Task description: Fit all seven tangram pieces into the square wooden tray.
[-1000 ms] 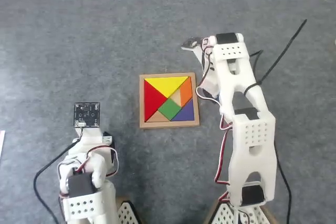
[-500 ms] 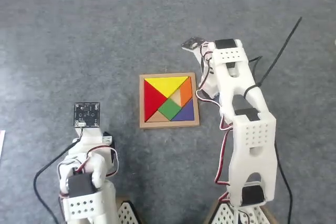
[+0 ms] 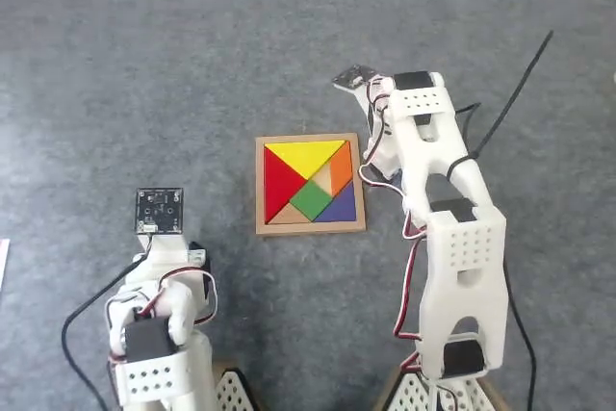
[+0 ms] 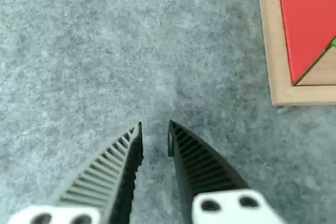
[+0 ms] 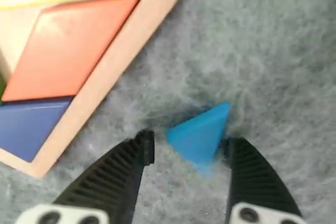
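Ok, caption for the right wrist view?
Right arm's open jaws straddle a blue triangle on grey felt beside the wooden tray.

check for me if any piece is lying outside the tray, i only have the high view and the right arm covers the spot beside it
observer: Yes. A blue triangle lies flat on the mat, close beside the tray rim but outside it.
operator: is the right gripper on it
observer: The right gripper is open and low over the piece, with one finger on each side of it, not clamped on it.
operator: and the left one, holding anything
observer: No. The left gripper is empty, with a narrow gap between its fingers, over bare mat off the tray's corner.
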You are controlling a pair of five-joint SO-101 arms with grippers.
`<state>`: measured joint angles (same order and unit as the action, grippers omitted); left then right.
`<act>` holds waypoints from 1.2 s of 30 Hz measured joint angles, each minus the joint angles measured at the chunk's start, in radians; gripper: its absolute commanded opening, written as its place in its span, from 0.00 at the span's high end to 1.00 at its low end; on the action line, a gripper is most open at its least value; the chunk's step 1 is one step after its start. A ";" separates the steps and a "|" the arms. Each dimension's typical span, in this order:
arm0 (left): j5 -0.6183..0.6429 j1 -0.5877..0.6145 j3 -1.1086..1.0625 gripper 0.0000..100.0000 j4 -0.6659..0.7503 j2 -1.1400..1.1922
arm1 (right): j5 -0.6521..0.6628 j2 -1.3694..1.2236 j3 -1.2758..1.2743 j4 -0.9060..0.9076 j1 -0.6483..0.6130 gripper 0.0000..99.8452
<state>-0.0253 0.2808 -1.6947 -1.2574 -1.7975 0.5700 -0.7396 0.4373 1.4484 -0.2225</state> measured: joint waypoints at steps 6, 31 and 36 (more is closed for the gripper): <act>0.000 0.000 0.000 0.92 0.000 0.000 | 0.008 -0.006 0.000 0.000 0.000 0.78; 0.000 0.000 0.000 0.92 0.000 0.000 | 0.011 0.018 0.000 -0.029 0.034 0.88; 0.000 0.000 0.000 0.92 0.000 0.000 | -0.098 0.127 0.000 -0.009 0.025 0.88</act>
<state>-0.0253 0.2808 -1.6947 -1.2574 -1.7975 0.4718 -0.6122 0.4373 1.4392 -0.1979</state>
